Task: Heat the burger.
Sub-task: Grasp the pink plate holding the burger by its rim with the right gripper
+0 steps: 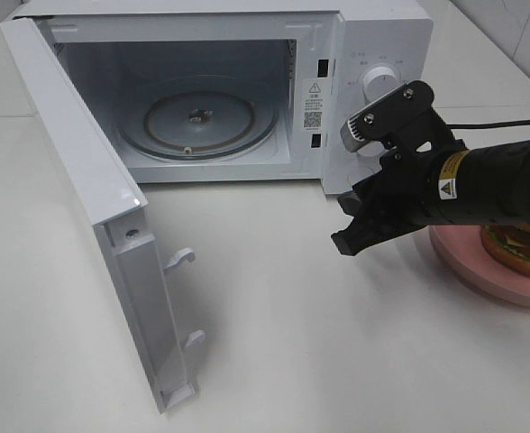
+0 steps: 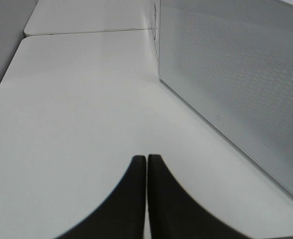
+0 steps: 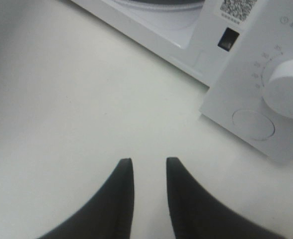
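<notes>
The burger, with a brown bun and green lettuce, lies on a round pink plate at the right edge of the exterior view, partly hidden by my right arm. My right gripper hovers over the table left of the plate, in front of the microwave's control panel. In the right wrist view its fingers stand slightly apart with nothing between them. My left gripper is shut and empty over bare table beside the outside of the microwave door. It does not show in the exterior view.
The white microwave stands at the back with its door swung wide open to the left. Its glass turntable holds nothing. The dial and a round button are close to my right gripper.
</notes>
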`<state>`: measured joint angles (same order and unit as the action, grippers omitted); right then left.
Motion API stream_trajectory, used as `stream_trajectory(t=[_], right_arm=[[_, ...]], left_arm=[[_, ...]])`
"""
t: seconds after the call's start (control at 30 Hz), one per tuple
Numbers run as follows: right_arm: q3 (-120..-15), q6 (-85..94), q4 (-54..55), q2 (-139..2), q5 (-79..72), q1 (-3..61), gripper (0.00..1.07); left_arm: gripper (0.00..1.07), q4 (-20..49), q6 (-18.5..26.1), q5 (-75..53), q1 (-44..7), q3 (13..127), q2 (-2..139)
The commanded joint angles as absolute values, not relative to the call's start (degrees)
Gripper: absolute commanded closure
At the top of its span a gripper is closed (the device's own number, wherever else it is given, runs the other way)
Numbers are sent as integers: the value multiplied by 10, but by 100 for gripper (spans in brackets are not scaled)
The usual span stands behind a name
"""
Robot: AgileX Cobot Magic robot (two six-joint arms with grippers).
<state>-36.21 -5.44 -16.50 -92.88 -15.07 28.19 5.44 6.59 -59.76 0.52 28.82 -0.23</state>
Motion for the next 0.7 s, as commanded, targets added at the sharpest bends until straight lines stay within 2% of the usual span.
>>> stream_trajectory(t=[0.03, 0.2, 0.27, 0.47, 0.7], right_arm=[[-375, -52, -170, -911, -97, 279, 84], [-398, -52, -163, -895, -7, 279, 84], [-437, -50, -118, -885, 92, 279, 84], [-504, -40, -46, -885, 250, 279, 83], [-551, -18, 21, -885, 367, 279, 82]], left_arm=[[106, 56, 66, -592, 2, 286, -13], [106, 56, 66, -592, 2, 286, -13], [106, 56, 66, -592, 2, 286, -13], [106, 56, 66, -592, 2, 286, -13], [106, 56, 66, -592, 2, 286, -13]])
